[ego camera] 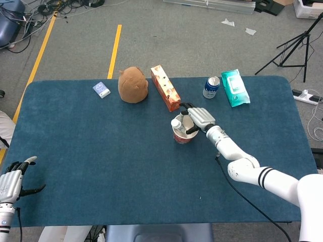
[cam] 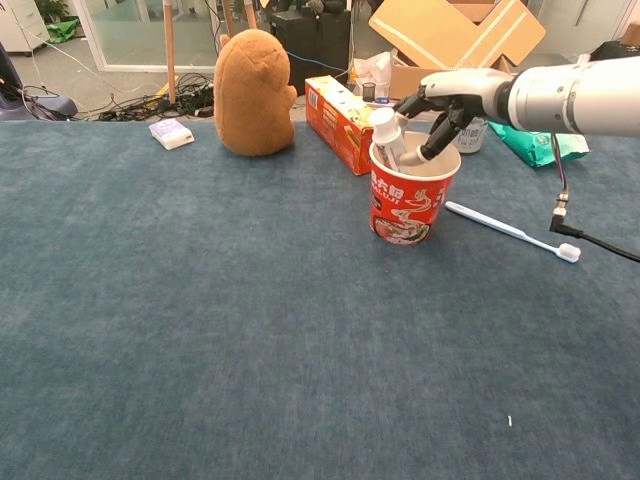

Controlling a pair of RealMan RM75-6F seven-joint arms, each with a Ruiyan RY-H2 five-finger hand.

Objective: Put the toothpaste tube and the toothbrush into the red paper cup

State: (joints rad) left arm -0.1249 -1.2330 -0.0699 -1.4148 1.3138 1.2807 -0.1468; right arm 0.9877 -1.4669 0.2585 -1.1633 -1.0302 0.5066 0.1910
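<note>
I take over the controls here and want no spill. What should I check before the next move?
1. Toothpaste tube in the red cup: ok, cap end up, leaning.
2. Right hand released from the tube: cannot tell, fingers reach inside the rim.
3. Cup upright: ok.
4. Toothbrush within reach: ok, flat on the table beside the cup.
5. Left hand clear: ok, open at the table's edge.

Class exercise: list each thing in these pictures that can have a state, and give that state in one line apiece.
toothpaste tube: standing tilted in the cup, cap up
red paper cup: upright
toothbrush: flat on the table, outside the cup
right hand: over the cup, fingers at the tube
left hand: holds nothing, fingers apart
can: upright
</note>
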